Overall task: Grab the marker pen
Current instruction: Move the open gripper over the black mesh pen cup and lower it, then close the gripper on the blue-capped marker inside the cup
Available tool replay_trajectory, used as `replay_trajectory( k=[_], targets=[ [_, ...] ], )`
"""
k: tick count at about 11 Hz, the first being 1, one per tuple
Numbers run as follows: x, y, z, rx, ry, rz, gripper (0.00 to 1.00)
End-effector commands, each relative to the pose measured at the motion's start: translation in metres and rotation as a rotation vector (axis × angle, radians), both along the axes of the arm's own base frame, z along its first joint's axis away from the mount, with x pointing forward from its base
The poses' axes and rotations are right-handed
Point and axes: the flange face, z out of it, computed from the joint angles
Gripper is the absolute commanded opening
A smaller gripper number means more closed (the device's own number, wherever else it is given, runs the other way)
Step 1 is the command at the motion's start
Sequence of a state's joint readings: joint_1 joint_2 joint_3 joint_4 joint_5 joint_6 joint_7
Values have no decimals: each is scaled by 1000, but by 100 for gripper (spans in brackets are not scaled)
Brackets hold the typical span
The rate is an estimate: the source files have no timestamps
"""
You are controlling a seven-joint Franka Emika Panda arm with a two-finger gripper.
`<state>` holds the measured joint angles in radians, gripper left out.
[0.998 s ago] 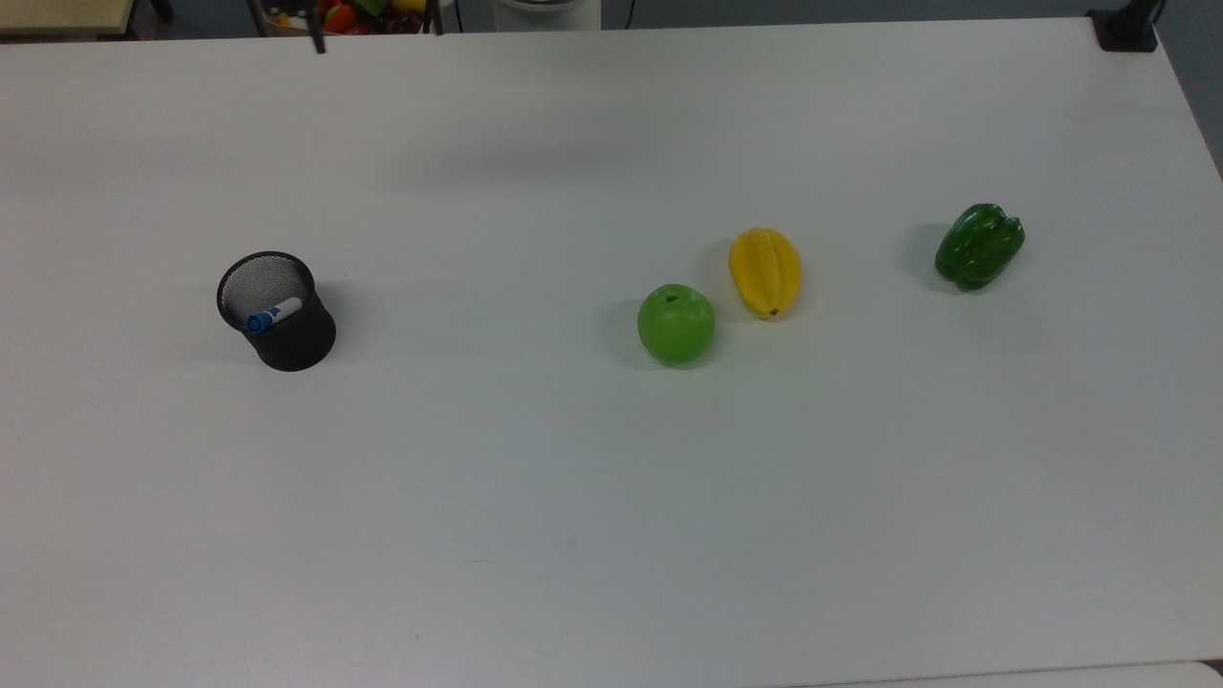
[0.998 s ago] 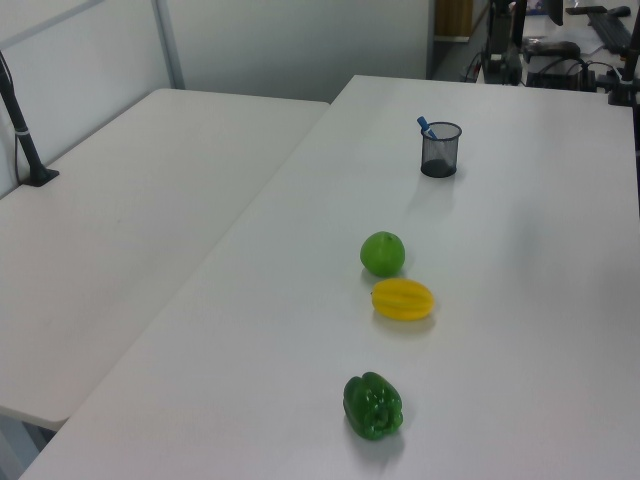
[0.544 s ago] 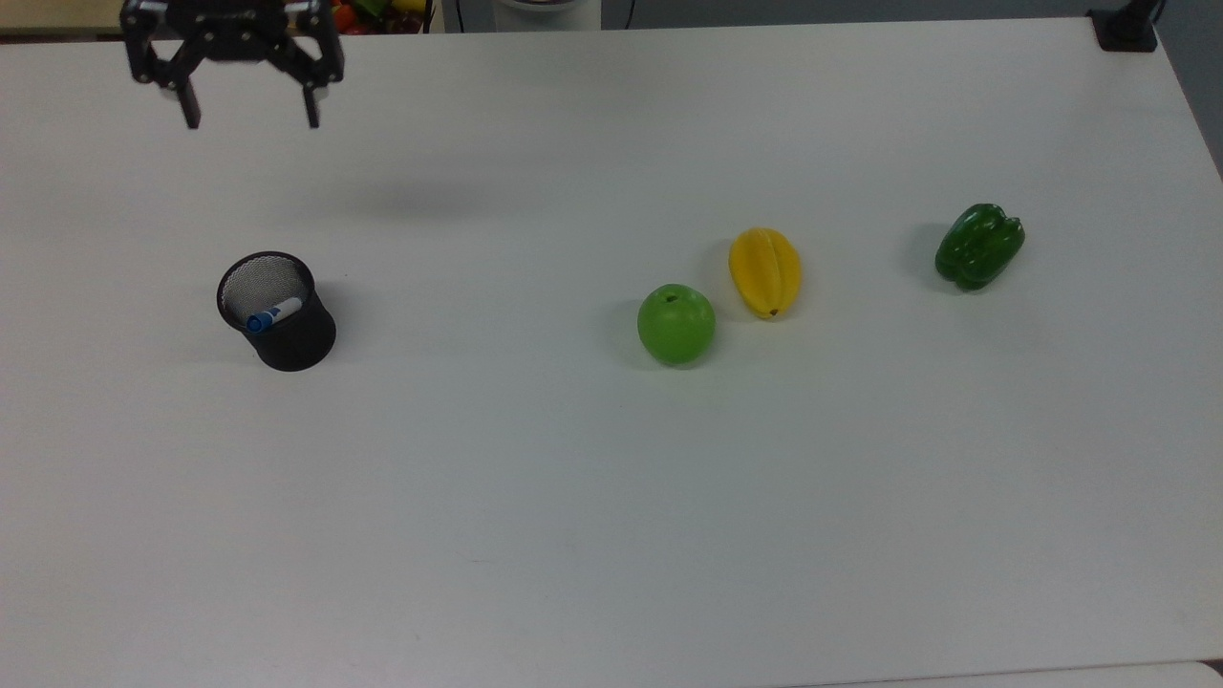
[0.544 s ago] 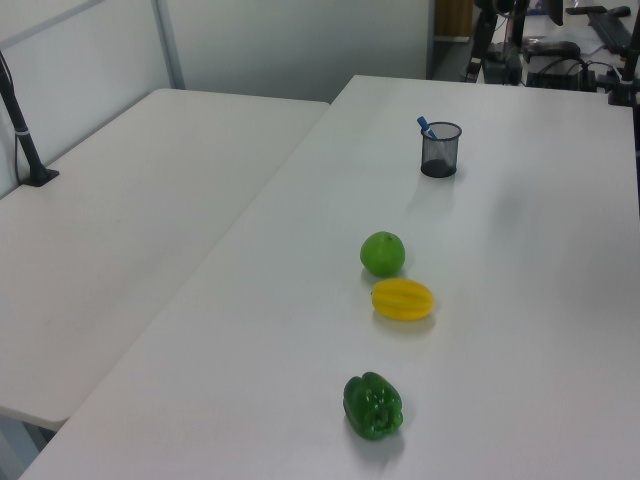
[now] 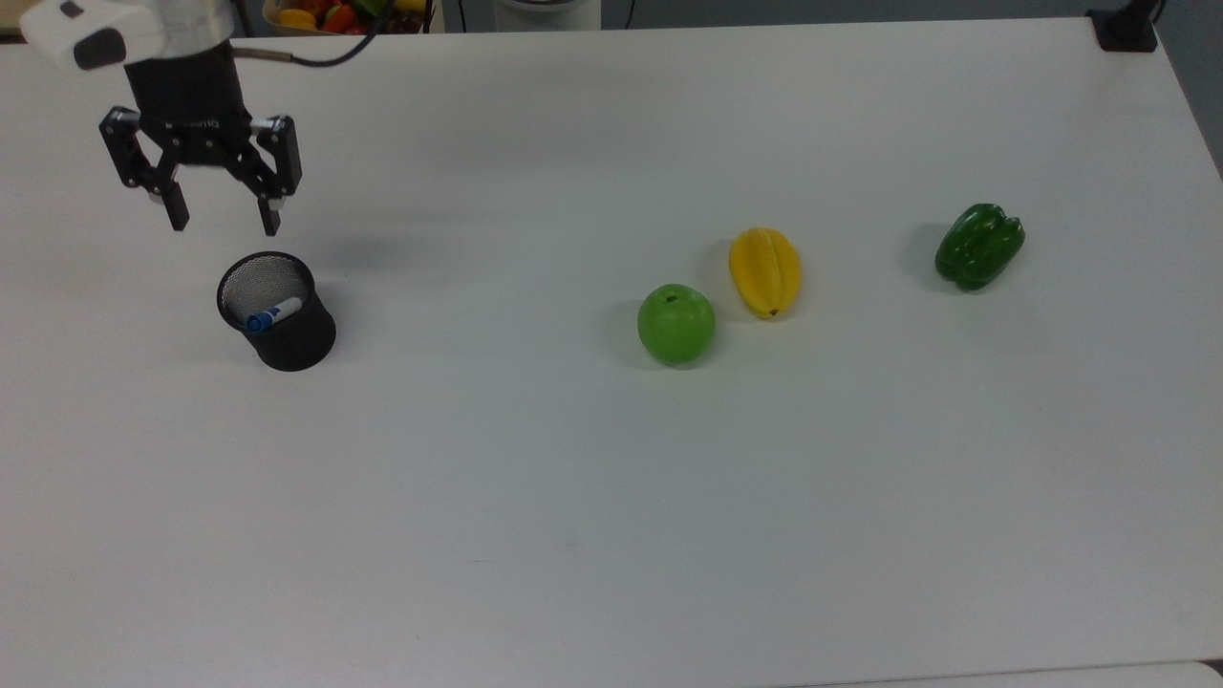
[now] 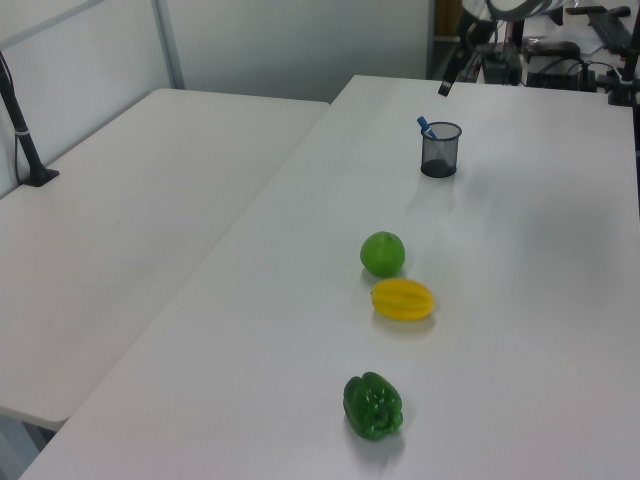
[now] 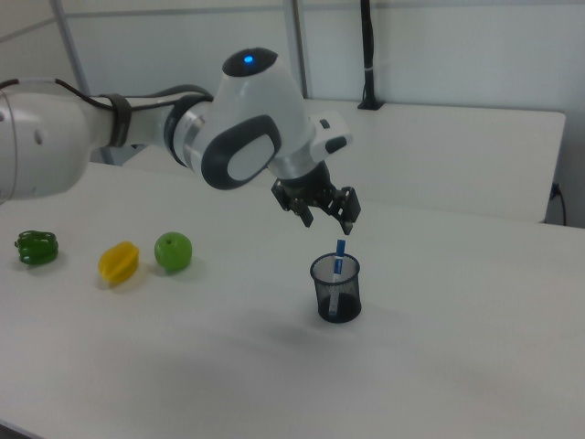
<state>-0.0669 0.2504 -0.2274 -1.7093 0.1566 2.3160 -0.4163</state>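
From my station I count one slim white marker pen with a blue cap, standing in one black wire-mesh cup. There is one round green apple, one ribbed yellow starfruit at about one o'clock from the apple, and one dark green bell pepper. I count two white tabletops, and one black two-finger gripper with its fingers spread apart.

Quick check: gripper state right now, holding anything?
Gripper: jaws open, holding nothing, above the black mesh cup; the marker pen stands in the cup.
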Motion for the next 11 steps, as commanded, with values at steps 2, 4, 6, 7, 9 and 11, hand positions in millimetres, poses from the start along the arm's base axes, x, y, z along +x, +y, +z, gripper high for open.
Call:
replay_trajectory(
  k=[2,4,6,7,9,11],
  targets=[
    [18,-5,-38,11,-70,-42,79],
    [23,-3,-51,12,-74,-46,75],
    [27,1,-63,7,-72,-37,72],
    [30,3,-70,-2,-83,-34,70],
    [35,7,-77,-14,-100,-31,68],
    [39,11,-86,-26,-115,-26,63]
  ],
)
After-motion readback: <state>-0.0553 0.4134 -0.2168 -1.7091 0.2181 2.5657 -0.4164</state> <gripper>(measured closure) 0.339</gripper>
